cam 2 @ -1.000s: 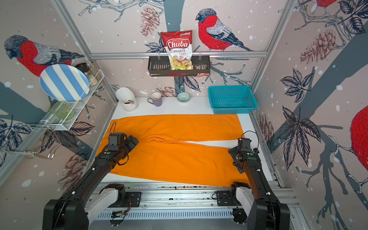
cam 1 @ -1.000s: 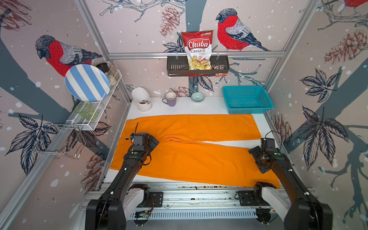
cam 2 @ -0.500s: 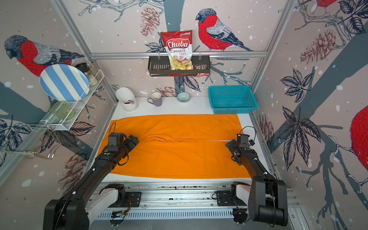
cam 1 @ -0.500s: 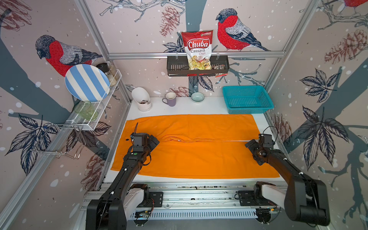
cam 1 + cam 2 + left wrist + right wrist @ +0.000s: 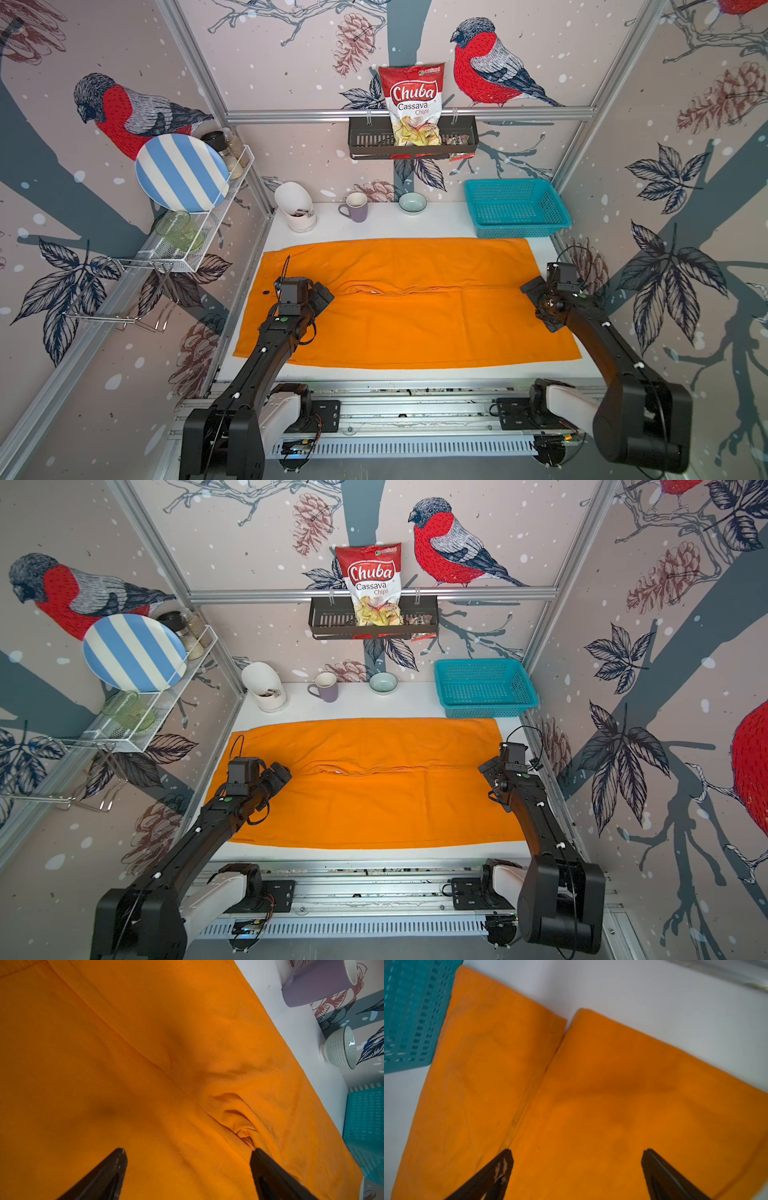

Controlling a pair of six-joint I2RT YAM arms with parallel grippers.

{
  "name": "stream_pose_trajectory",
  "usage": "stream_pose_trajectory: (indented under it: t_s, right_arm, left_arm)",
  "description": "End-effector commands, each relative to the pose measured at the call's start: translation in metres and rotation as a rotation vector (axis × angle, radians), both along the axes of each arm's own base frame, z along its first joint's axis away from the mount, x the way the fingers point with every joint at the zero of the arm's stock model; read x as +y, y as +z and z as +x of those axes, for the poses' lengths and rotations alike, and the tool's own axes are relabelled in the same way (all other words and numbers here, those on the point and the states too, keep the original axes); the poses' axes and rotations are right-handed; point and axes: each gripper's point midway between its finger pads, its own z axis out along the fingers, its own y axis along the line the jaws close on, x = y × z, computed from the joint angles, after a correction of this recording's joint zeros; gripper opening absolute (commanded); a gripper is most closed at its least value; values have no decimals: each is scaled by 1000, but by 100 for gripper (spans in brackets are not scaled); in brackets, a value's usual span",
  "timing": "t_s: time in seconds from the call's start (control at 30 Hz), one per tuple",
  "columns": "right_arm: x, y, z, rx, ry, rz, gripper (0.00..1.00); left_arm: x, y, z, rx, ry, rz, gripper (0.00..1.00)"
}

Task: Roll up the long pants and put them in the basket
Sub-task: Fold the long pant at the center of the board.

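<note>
The long pants (image 5: 415, 324) lie flat across the white counter (image 5: 395, 226), waist to the left and cuffs to the right. The two legs sit side by side, touching along one long line. No roll has begun, so I'd call this the lining-up step. The left fingers (image 5: 112, 1167) stand wide over the puckered crotch. The right fingers (image 5: 500, 1167) stand wide over the cuff end. Both hold nothing. Next, I'd guess, one end must be pinched and turned over evenly. The cloth looks matte, finely ribbed and limp, with soft creases.
</note>
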Motion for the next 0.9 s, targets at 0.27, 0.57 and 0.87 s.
stream_pose_trajectory:
  t_s: [0.27,0.57,0.87]
  right_arm:
    - [-58,-34,-122,300,-444,-47,100]
    - [-68,-60,-91,211,-371,68,80]
    - [-75,-57,-79,119,-328,-14,81]
  left_arm:
    - [-5,3,19,-35,-33,-6,95]
    - [-18,5,27,-56,-123,-22,95]
    - [-25,24,26,-142,-163,-39,95]
